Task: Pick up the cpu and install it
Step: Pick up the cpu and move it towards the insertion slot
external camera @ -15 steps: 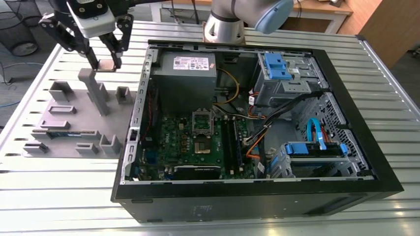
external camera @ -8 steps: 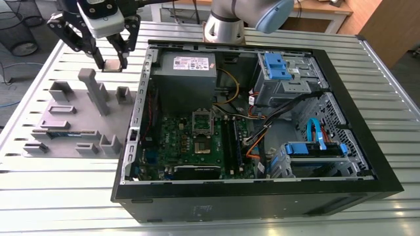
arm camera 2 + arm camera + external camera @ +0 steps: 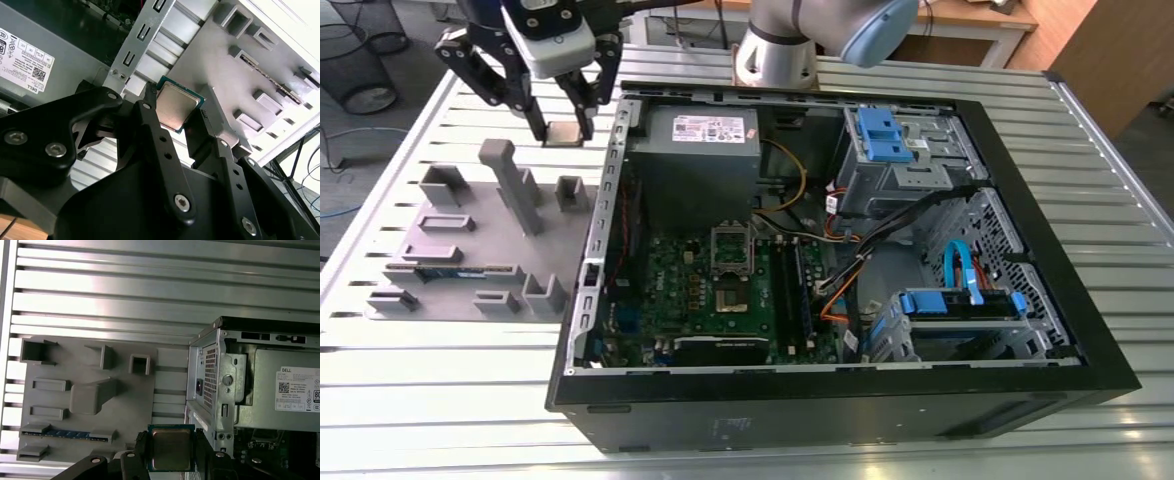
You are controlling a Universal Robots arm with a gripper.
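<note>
While the gripper (image 3: 564,128) pinches the cpu (image 3: 171,449) by two opposite edges, I see it held in the air by the grey parts tray (image 3: 487,238), just outside the computer case (image 3: 854,400). I judge it light, stiff and slick-topped, with a fragile underside, so I grip the edges only.

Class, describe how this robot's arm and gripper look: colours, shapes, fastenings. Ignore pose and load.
The arm is a silver-grey metal tube with rounded joints, one closed by a pale blue cap. The gripper has a white-and-grey boxy body and matte black bar-link fingers, pinned with round metal screws.
</note>
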